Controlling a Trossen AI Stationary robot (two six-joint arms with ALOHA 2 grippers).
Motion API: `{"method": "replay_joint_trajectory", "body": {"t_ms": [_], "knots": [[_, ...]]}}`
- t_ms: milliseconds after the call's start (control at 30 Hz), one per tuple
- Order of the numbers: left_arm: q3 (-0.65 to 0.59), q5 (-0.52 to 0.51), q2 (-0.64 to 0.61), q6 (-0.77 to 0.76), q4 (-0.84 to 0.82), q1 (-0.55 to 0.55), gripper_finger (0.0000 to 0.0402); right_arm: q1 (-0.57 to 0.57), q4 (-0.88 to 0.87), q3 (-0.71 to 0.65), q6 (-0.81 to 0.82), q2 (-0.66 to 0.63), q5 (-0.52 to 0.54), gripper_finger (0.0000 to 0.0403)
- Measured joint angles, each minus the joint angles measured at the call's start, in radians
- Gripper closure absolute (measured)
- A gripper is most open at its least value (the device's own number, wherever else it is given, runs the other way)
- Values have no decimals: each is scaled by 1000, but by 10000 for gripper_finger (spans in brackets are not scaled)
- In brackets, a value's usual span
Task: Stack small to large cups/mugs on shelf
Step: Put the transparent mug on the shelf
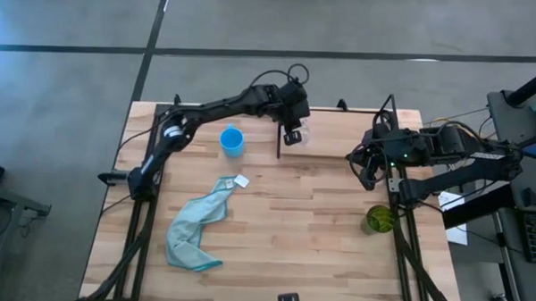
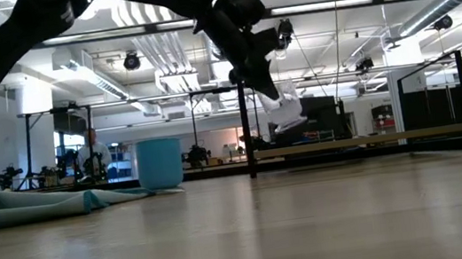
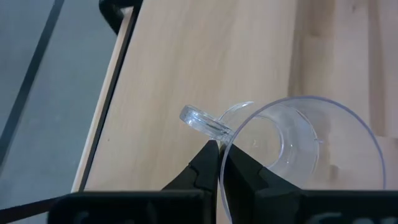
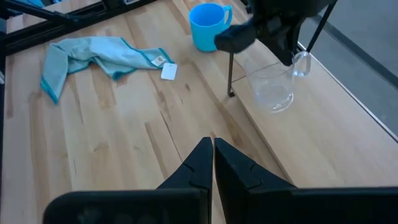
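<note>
A: Clear cup [image 4: 272, 84] status?

B: It's hanging above the shelf [image 4: 323, 130], near the shelf's black corner post [image 4: 229, 74]. The low view is showing a gap under it, so it's not touching the board. The left gripper [image 3: 219, 163] is pinching the cup's rim right beside the handle [image 3: 202, 119], fingers closed down to the thickness of the wall.

A: Other two?

B: Blue mug [image 1: 232, 141] is sitting upright on the tabletop [image 1: 292, 223], just beside the shelf's near-left corner, off the shelf. Green cup [image 1: 379, 219] is standing at the table's right edge, well apart from the shelf, next to the right arm's base.

A: Right arm?

B: Right gripper [image 4: 213, 158] is idling over the right side of the table, pointing toward the shelf, fingers pressed together and gripping nothing.

A: Anything else on the table?

B: A light blue cloth [image 1: 197, 223] is lying crumpled front-left, tag [image 1: 241, 181] up.
</note>
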Motion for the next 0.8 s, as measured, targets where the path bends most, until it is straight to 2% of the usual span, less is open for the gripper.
{"method": "replay_joint_trajectory", "body": {"t_ms": [800], "knots": [[-15,0,19,-25,64,24,401,0,1,-2,-4,0,0,394]]}}
